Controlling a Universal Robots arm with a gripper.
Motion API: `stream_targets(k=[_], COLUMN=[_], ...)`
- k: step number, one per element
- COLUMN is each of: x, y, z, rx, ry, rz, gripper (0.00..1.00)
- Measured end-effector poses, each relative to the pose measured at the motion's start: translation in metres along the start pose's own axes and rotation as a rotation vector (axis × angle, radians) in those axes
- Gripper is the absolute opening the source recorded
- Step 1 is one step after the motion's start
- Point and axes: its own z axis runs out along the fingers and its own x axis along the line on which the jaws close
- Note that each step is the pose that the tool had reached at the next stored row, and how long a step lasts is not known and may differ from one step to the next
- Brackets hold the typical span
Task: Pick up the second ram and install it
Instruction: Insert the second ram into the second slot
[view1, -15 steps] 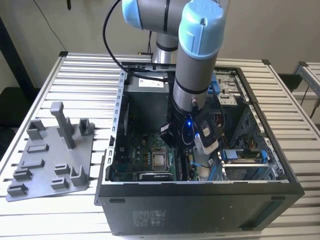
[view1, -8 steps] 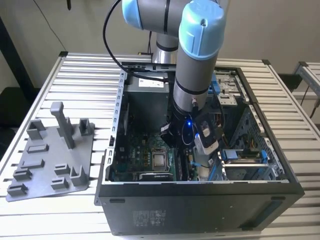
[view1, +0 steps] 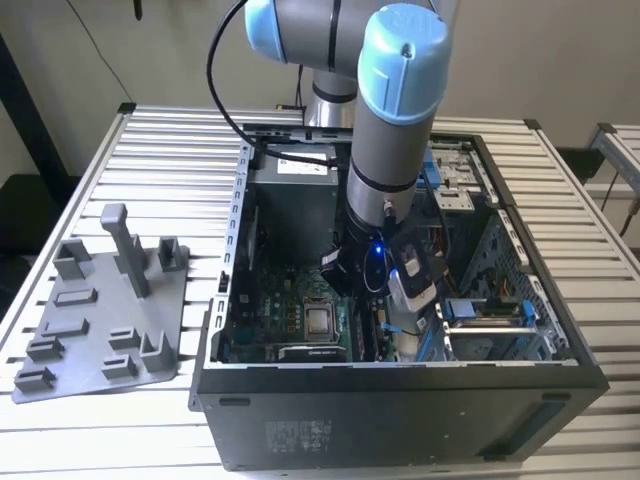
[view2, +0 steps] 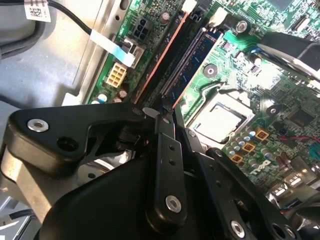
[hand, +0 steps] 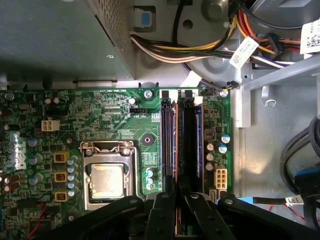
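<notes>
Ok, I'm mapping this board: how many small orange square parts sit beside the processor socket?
3 small orange square parts, in a row beside the silver processor socket: one end, middle, other end. Others may be hidden.

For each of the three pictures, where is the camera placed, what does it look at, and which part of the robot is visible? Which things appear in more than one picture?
Exterior view: off the arm, above and outside, looking down at the open computer case on the slatted table; shows the arm.
First wrist view: on the arm, looking straight down past the gripper at the motherboard and memory slots.
Second wrist view: on the arm, looking obliquely along the gripper to the slots.
Shared: both wrist views show the processor socket; the exterior view shows it too.
</notes>
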Motion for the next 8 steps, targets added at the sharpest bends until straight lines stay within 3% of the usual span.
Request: stream_targets(k=[8], x=[0.0], y=[-0.0002], z=[0.0045], rx=[0.0008], ry=[0.005], rz=[0.0], gripper=[0.14])
